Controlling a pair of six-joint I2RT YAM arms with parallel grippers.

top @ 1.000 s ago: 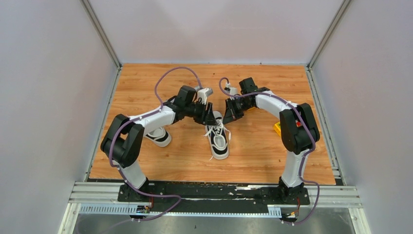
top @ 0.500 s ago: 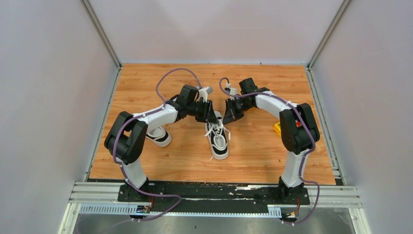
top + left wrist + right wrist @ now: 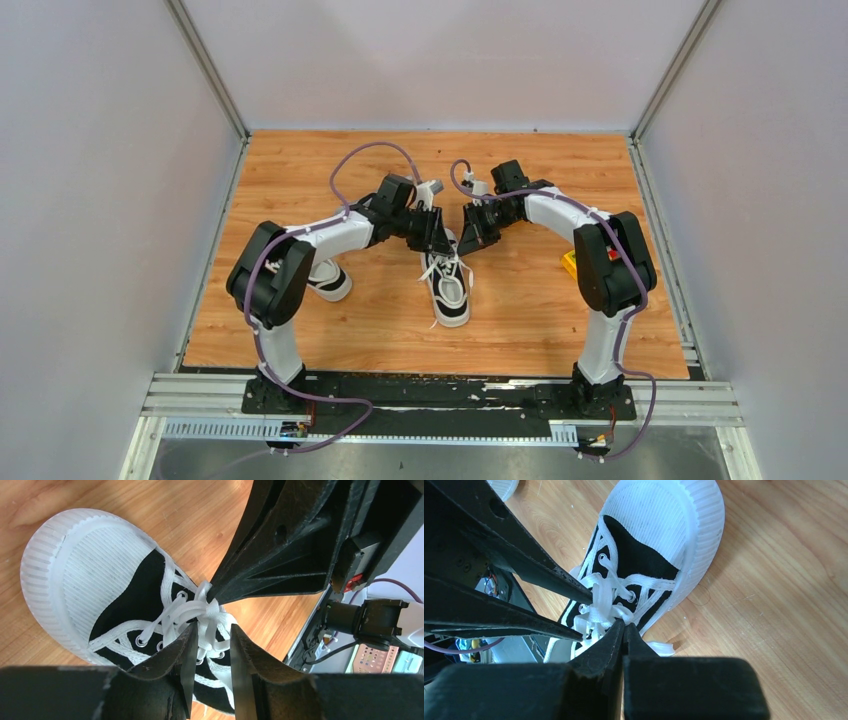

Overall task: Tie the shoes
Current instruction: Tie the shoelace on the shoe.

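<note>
One black-and-white shoe lies mid-table, its toe towards the back wall. Its white laces are bunched over the tongue. My left gripper is open, and its fingers straddle a lace strand at the bunch. In the right wrist view its two fingers spread around the laces. My right gripper is shut, its tips pinching the lace bunch from the other side. It also shows in the left wrist view. The second shoe lies to the left, partly under my left arm.
A small yellow object lies beside my right arm's upper link. Grey walls enclose the wooden table on three sides. A black rail with the arm bases runs along the near edge.
My left arm's elbow and shoulder link have swung to the right, and its gripper has edged closer over the laces. My right arm and the shoes have not moved.
</note>
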